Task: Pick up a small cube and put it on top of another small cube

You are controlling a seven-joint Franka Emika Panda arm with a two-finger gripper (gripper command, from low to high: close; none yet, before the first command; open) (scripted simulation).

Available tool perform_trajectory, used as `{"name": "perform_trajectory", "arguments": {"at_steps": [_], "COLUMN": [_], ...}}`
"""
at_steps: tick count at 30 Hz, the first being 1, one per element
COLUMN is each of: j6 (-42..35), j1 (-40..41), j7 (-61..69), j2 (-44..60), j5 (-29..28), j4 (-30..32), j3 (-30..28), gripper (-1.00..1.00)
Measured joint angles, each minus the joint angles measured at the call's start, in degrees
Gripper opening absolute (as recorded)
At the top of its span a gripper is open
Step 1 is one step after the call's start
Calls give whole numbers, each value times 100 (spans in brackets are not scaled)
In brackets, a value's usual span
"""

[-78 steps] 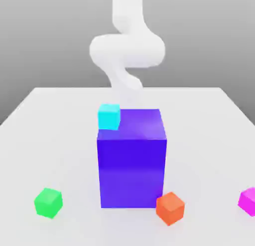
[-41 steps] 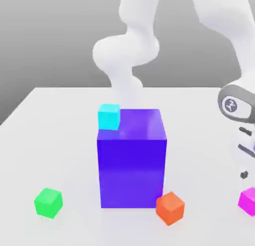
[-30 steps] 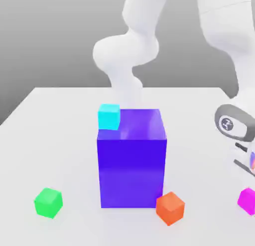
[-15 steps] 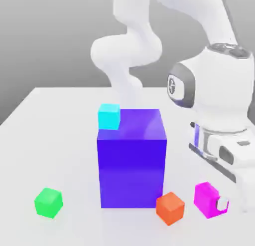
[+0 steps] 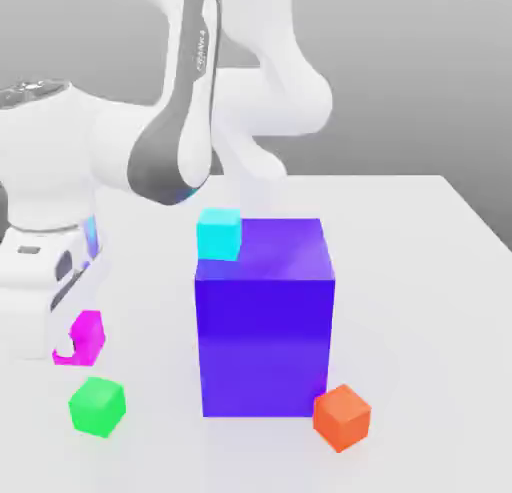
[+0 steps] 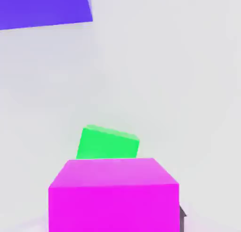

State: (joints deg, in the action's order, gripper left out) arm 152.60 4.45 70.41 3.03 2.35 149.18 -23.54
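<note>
The small magenta-pink cube (image 5: 84, 339) hangs in the air on the exterior view's left, with my gripper (image 5: 72, 343) shut on it. The small green cube (image 5: 97, 406) rests on the white table just below and slightly toward the front of it. In the hand view the magenta cube (image 6: 114, 194) is close in front, and the green cube (image 6: 107, 143) shows just past its edge on the table.
A big blue-purple block (image 5: 264, 315) stands mid-table, its corner (image 6: 44, 7) also in the hand view. A small cyan cube (image 5: 219, 233) sits on top of it, at its left edge. A small orange cube (image 5: 342, 417) lies at its front right corner.
My arm has swung from the exterior view's right, across the front of the big block, to the left, carrying the magenta cube to a spot just above the green cube.
</note>
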Motion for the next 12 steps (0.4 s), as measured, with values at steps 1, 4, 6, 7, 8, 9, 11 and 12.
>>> {"name": "perform_trajectory", "arguments": {"at_steps": [1,4,6,7,8,9,11,12], "j6": [68,297,463,549,636,725,809,809], "j1": [-1,22,77,116,168,229,294,294], "j7": [45,219,369,455,546,642,738,738], "j2": [70,327,530,639,753,871,986,985], "j5": [54,287,494,612,737,871,1003,1003], "j4": [-1,-17,-28,-32,-35,-38,-41,-41], "j3": [14,82,171,231,304,387,474,474], "gripper": [-100,-100,-100,-100,-100,-100,100,100]}}
